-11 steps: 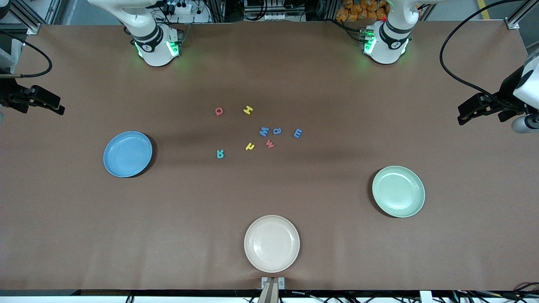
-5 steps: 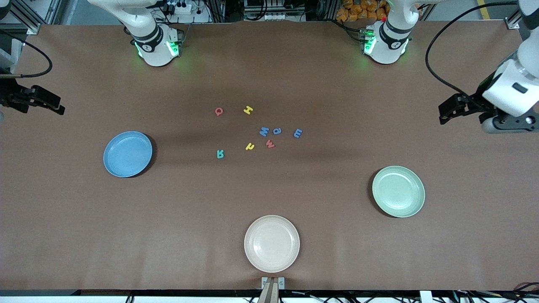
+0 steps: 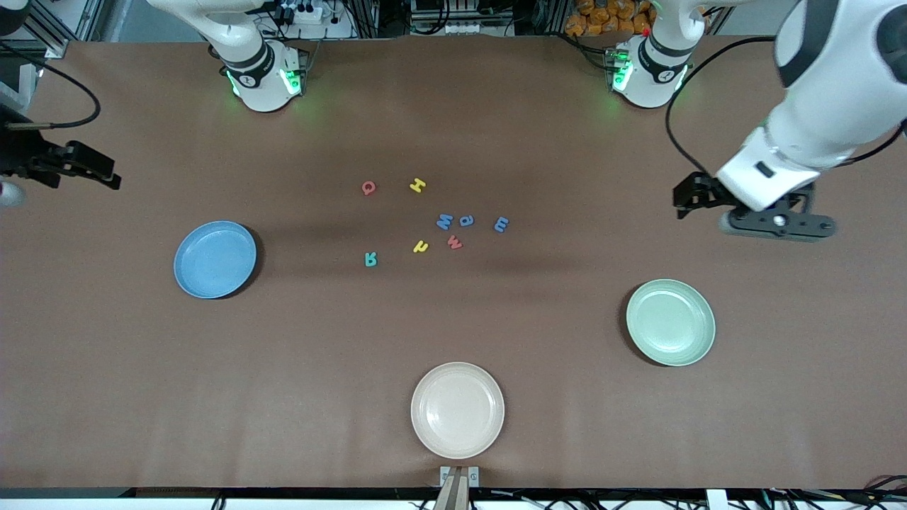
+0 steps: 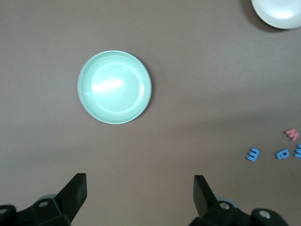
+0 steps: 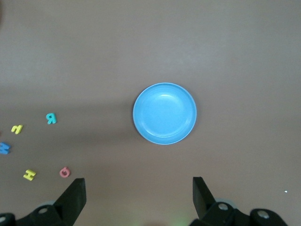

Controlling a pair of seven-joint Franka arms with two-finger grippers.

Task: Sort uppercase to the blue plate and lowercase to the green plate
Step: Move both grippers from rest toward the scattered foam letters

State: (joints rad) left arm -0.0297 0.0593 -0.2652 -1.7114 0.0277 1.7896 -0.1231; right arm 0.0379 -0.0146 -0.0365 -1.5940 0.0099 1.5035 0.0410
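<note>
Eight letters (image 3: 439, 222) lie loose mid-surface, none plated. The blue plate (image 3: 215, 259) sits toward the right arm's end, the green plate (image 3: 670, 322) toward the left arm's. The left pincer (image 3: 686, 198) hangs over bare surface, fingers apart; the right pincer (image 3: 99, 173) hangs likewise apart.

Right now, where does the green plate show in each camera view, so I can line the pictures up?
Front view: green plate on the table toward the left arm's end, nearer the camera than the letters.
Left wrist view: the same plate, up-screen of the open left gripper.
Right wrist view: not in it; only the blue plate shows.
Shared landmark: the red w appears in the front and left wrist views.
</note>
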